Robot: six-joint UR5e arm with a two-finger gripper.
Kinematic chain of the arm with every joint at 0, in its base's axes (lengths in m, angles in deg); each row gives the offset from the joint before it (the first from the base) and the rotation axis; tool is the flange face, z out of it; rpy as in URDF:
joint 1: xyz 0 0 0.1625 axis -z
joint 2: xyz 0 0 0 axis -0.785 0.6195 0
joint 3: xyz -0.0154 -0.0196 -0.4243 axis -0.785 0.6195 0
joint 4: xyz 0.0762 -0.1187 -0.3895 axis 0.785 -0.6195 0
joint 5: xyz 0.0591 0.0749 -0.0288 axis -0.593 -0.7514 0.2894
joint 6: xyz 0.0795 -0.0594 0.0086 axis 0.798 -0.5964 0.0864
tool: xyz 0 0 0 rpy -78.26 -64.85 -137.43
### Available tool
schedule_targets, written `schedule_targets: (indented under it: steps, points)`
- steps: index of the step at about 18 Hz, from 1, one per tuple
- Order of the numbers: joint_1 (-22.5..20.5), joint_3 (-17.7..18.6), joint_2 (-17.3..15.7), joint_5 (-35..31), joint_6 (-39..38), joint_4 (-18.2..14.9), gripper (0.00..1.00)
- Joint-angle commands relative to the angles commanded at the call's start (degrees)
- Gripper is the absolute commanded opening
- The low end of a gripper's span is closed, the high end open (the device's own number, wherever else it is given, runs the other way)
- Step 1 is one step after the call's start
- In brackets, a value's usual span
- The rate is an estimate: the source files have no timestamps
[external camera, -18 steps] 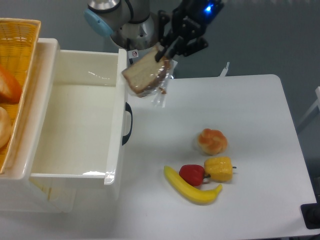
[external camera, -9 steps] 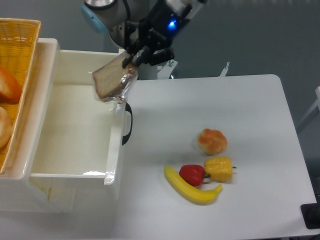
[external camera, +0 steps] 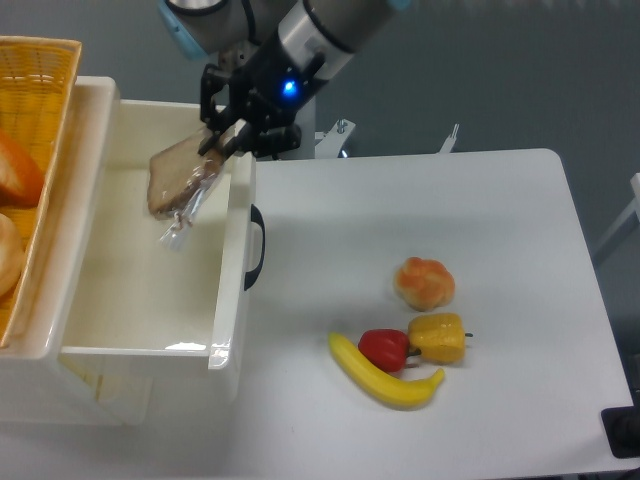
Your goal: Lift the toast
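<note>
A white table (external camera: pixel 500 200) stands before what looks like a grey wall (external camera: pixel 540 80).

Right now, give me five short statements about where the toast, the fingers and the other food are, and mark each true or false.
1. The toast hangs in the air above the inside of the white bin. True.
2. The gripper is open with nothing in its fingers. False: the fingers are shut on one edge of the wrapped toast.
3. The bun lies inside the white bin. False: it sits on the table, right of the bin.
4. The red pepper sits between the banana and the yellow pepper. True.
5. The toast lies flat on the table. False: it is tilted and held off every surface.
</note>
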Motion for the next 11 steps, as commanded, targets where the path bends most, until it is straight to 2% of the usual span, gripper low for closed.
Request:
schedule_targets:
  steps: [4, 7, 10, 11]
  points:
    - [1.15, -0.09, 0.27, 0.00, 0.00, 0.09, 0.46]
    - [1.32, 0.00, 0.27, 0.00, 0.00, 2.02, 0.71]
    - [1.59, -0.18, 0.18, 0.00, 0.09, 2.90, 0.86]
    - [1.50, -0.18, 0.18, -0.09, 0.09, 2.99, 0.87]
